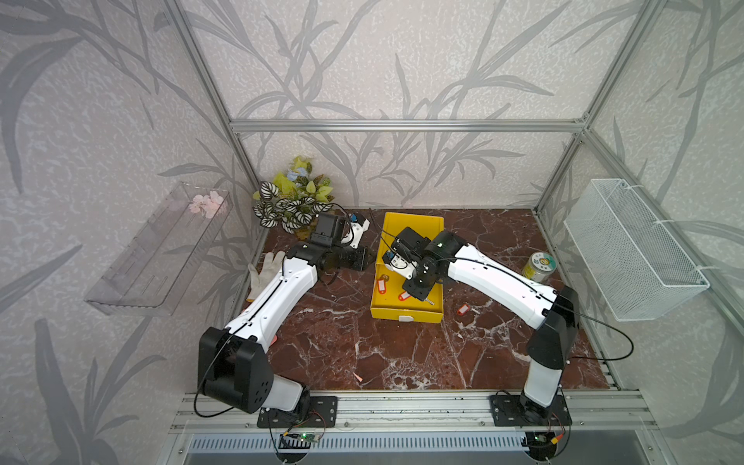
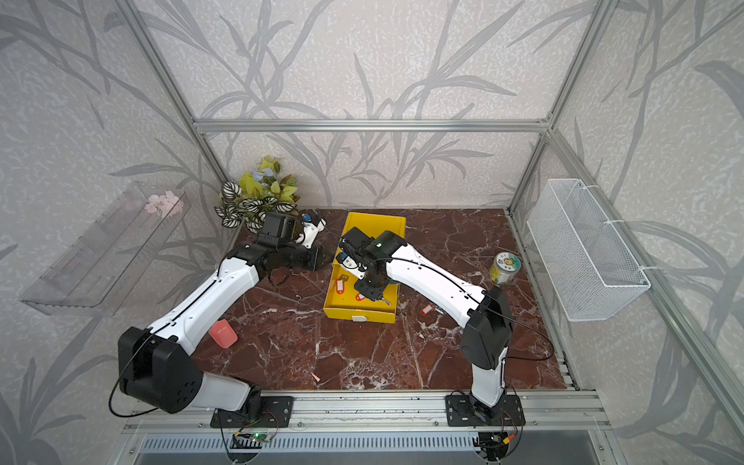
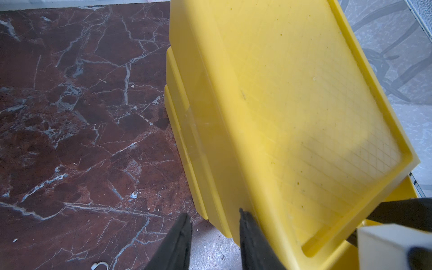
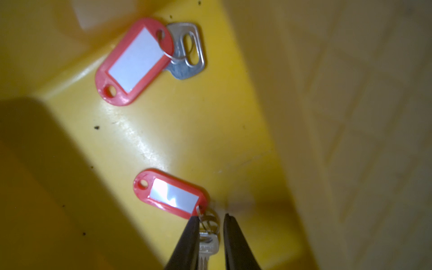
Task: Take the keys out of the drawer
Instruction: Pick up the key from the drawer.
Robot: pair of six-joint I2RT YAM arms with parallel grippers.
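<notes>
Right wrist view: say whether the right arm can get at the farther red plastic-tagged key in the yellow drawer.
Probably yes. The farther red-tagged key lies bare on the yellow drawer floor, nothing over it; the right gripper straddles the nearer red-tagged key.

Key (image 4: 207,246) blade cut by frame edge, glove (image 1: 263,267) half hidden behind left arm (image 1: 282,296)

A silver key (image 4: 187,56) on a red tag and a second red-tagged key (image 4: 171,194) lie flat inside the yellow drawer (image 1: 386,312); a third key (image 1: 463,309) lies just outside it.
</notes>
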